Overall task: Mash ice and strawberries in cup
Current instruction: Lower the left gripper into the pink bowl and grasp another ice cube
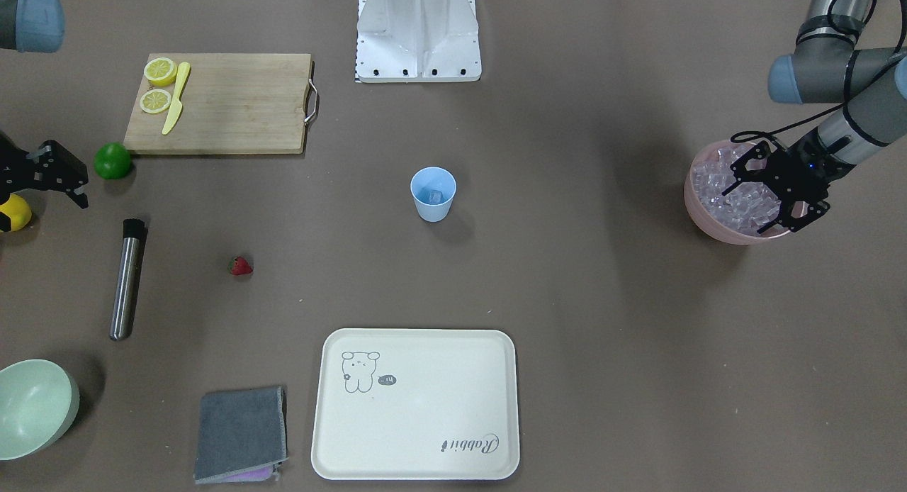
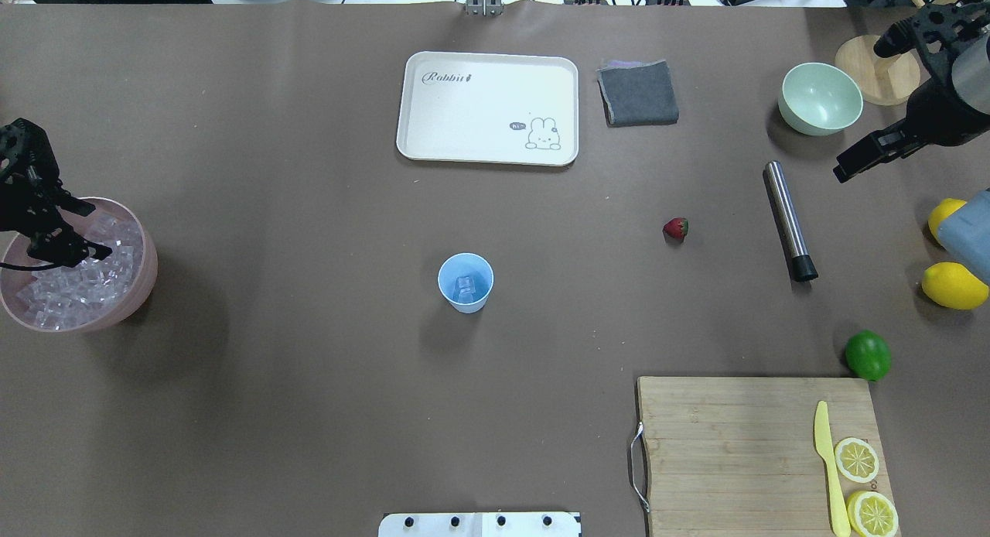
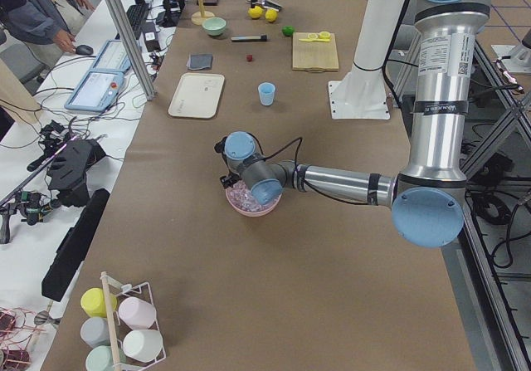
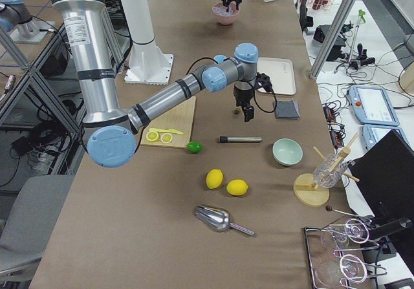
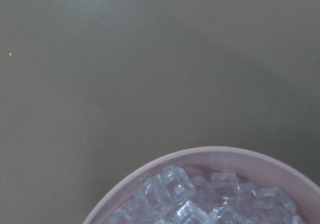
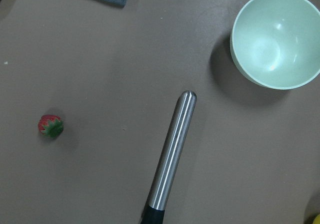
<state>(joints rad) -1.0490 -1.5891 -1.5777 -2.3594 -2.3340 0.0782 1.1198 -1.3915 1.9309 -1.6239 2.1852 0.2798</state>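
Ice (image 1: 740,194) heaps the pink bowl (image 1: 698,208), where the left gripper (image 1: 744,210) hovers with jaws released. One cube sits in the pale-blue cup (image 1: 433,194) at the centre of the surface, with the strawberry (image 1: 240,266) well apart. A clean pick likely means dropping straight and closing squarely on one top cube; the right gripper (image 1: 74,180), jaws spread and empty, hangs above the steel rod.

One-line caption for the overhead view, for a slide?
Left gripper open at the pink bowl of ice; one cube in the cup, strawberry on the table.
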